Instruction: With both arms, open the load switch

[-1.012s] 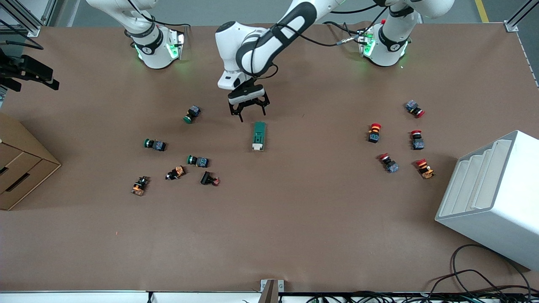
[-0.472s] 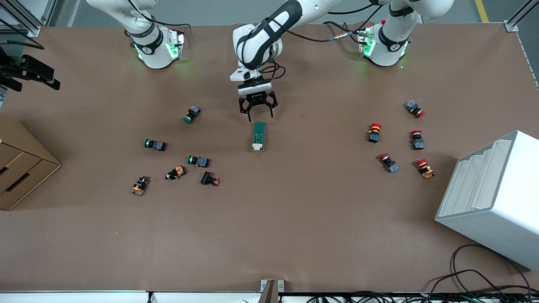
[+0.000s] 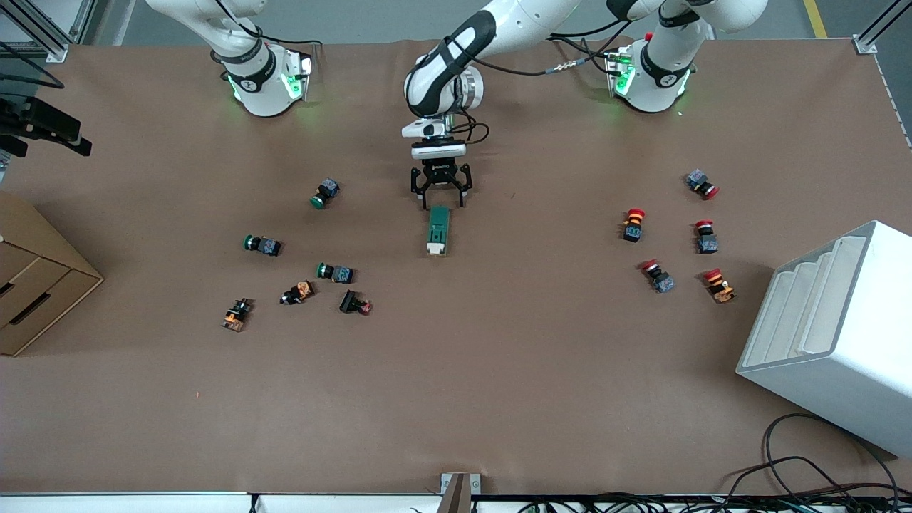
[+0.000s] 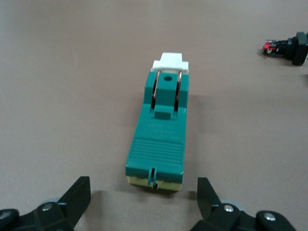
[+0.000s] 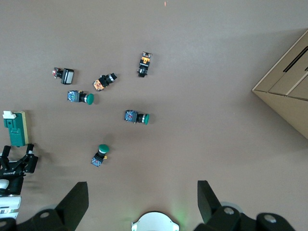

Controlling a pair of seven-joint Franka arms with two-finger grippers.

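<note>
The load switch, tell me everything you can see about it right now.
The load switch is a long dark-green block, plastic by its look, with a cream underside, a ribbed top panel, a wire bail and a white tab at the end nearer the front camera. It lies flat mid-table on the brown surface. The left gripper, fingers open, hovers at its other end without touching it.

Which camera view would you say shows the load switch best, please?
The left wrist view: the load switch stands in the middle of the picture, with its white tab and wire loop plain. The front view shows it small below the left gripper; the right wrist view catches it at the edge.
</note>
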